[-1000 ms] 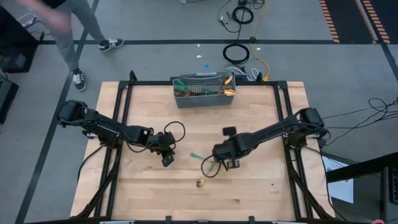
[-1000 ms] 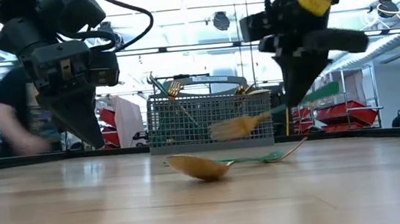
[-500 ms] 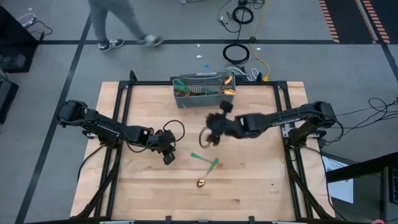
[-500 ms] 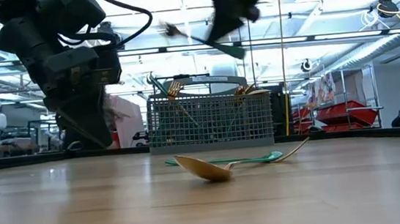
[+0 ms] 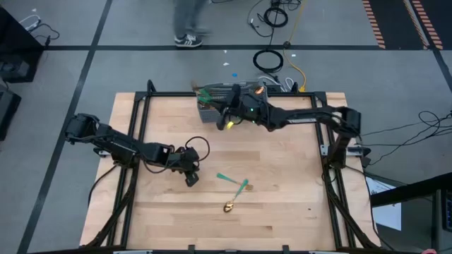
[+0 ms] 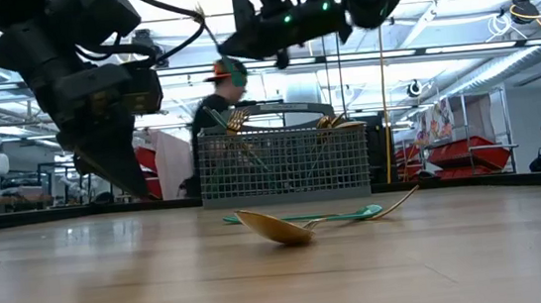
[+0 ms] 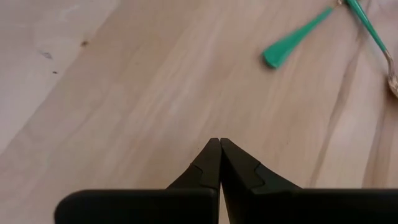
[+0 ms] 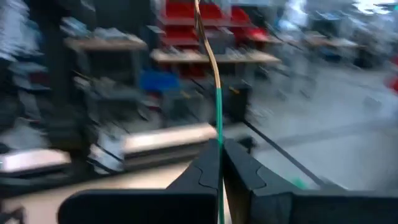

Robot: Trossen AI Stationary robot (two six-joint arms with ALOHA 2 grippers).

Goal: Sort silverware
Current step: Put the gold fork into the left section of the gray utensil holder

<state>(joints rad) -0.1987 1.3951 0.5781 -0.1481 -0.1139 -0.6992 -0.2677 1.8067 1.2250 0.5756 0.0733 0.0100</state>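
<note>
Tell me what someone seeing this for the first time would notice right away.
The right gripper, raised over the grey basket at the table's far edge, is shut on a thin gold utensil with a green handle. On the bare wood mid-table lie a gold spoon and another green-handled piece, crossing each other. The left gripper waits shut just above the wood nearby, holding nothing.

The far middle of the table [image 5: 296, 212] is taken up by the grey mesh basket [image 5: 212, 113], and the room above it is filled by the right arm [image 5: 304, 116], stretched across from the right. The left arm [image 5: 127, 149] lies low over the left half. In the near middle, two pieces of silverware [image 5: 235, 192] are crossed on the wood. Bare board is left near right, near left and between silverware and basket.
</note>
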